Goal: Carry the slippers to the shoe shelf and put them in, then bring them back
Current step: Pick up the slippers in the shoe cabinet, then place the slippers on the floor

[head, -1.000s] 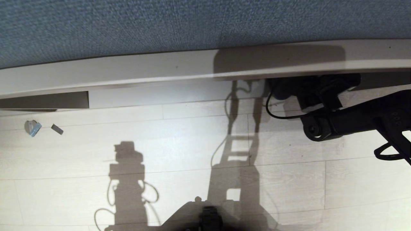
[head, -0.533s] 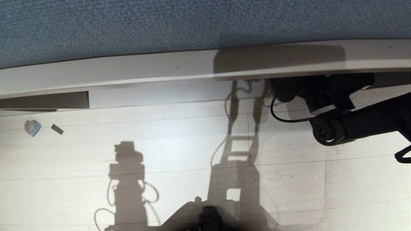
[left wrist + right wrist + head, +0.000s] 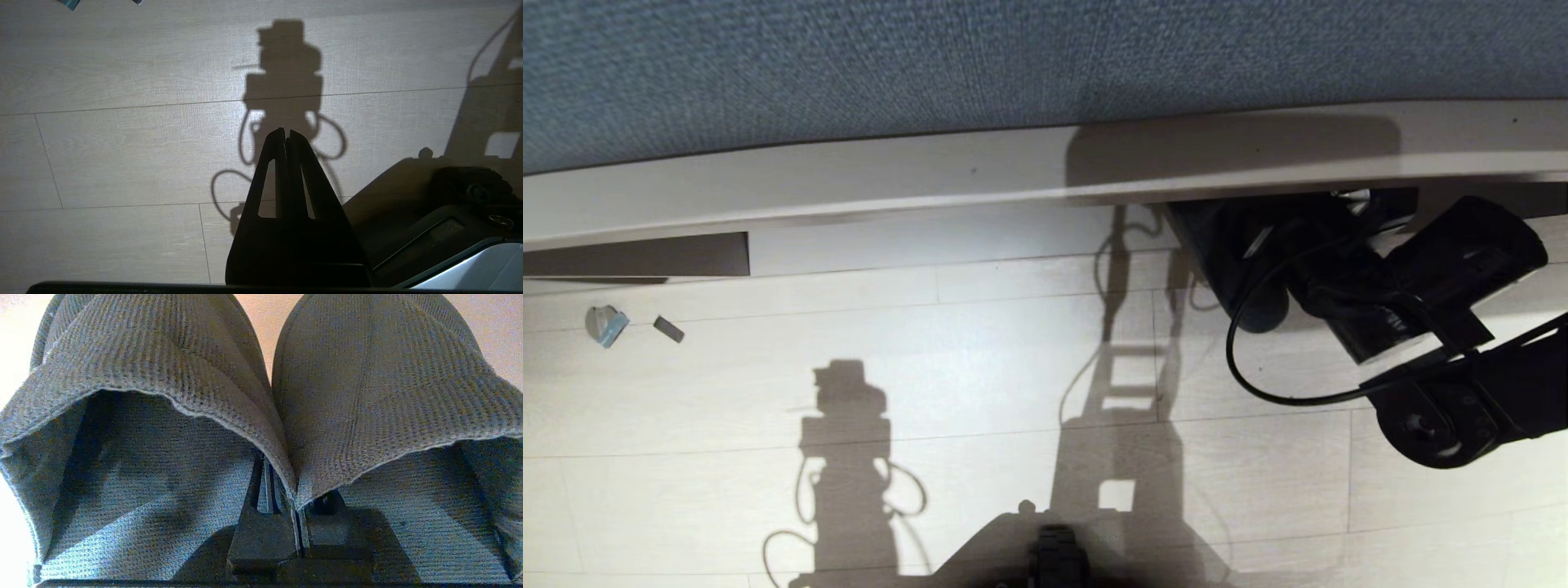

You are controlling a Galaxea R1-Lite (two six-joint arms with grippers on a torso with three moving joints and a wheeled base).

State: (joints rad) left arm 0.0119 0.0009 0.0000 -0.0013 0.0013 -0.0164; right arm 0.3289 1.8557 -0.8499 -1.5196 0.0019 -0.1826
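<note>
Here we have the right gripper (image 3: 292, 522) clamped on the slippers (image 3: 261, 396), fingers pinching the two inner edges where the pair meet, so both hang as one bundle w/ toes pointing away from the wrist. One pinch at the shared seam, we judge, lets a single arm carry the pair. Rel. to the shoe shelf (image 3: 1045, 175): the slippers (image 3: 1233, 261) sit just below its front edge, partly out from under it, over the floor (image 3: 980, 392). The shelf lip overhangs close above the bundle, so little headroom there; the floor on our side gives free room. Left gripper (image 3: 286, 136) is parked high over the floor, well apart from the shelf, fingers together, empty.
</note>
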